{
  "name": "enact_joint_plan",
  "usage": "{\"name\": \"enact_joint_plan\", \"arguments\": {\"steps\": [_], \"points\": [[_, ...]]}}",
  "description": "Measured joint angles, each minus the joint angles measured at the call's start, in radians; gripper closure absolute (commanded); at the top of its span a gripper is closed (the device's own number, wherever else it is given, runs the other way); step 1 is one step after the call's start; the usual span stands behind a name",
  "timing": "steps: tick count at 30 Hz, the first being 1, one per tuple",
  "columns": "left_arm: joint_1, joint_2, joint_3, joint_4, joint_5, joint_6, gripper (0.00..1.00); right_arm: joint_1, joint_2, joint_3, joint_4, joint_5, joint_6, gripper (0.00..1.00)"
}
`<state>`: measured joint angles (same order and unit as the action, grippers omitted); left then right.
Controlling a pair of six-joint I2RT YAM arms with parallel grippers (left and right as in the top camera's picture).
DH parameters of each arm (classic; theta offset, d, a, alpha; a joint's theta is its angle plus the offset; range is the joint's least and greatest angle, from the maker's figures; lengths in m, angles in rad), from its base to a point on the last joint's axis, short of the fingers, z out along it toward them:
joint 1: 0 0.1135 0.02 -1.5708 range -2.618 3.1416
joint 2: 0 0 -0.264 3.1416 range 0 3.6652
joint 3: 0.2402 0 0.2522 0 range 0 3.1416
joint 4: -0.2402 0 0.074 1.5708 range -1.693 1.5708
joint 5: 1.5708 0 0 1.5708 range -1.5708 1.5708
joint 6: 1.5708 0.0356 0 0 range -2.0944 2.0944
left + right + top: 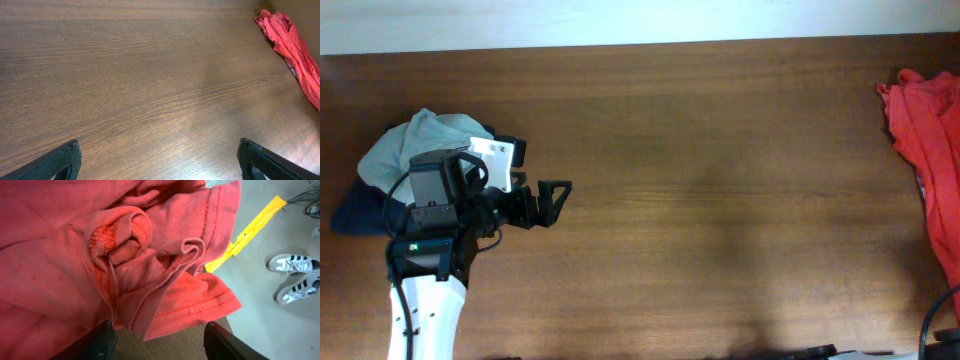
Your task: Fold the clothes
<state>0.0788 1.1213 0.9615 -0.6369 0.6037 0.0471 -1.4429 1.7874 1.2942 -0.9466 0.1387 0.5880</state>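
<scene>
A crumpled orange-red T-shirt point(932, 150) lies bunched at the table's right edge; no print shows. It also shows far off in the left wrist view point(292, 47). In the right wrist view the shirt point(125, 255) fills the left and middle of the frame, its hem hanging over the table corner. My right gripper point(160, 347) is open just in front of the folds, holding nothing; the overhead view shows only its cable. My left gripper point(552, 200) is open and empty over bare wood at the left, far from the shirt; its fingertips show in the left wrist view point(160, 165).
A pile of pale green and dark navy cloth point(400, 160) lies at the left, behind my left arm. The wooden table point(720, 200) spans the view. Off the table's right edge are yellow floor tape point(250, 230) and a person's sneakers point(295, 275).
</scene>
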Motion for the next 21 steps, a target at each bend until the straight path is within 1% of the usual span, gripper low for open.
{"name": "enact_joint_plan", "arguments": {"steps": [11, 18, 20, 21], "points": [[0.000, 0.000, 0.000, 0.000, 0.015, 0.000, 0.01, -0.035, 0.002, 0.000, -0.005, 0.003, 0.070, 0.37], [0.000, 0.000, 0.000, 0.000, 0.030, 0.000, 0.01, -0.035, 0.056, 0.000, -0.001, -0.014, 0.099, 0.37], [0.000, 0.000, 0.000, 0.001, 0.045, 0.000, 0.01, -0.035, 0.058, 0.000, -0.011, -0.016, 0.101, 0.46], [0.000, 0.000, 0.000, 0.001, 0.050, -0.001, 0.01, -0.035, 0.058, 0.000, -0.006, -0.016, 0.107, 0.56]]}}
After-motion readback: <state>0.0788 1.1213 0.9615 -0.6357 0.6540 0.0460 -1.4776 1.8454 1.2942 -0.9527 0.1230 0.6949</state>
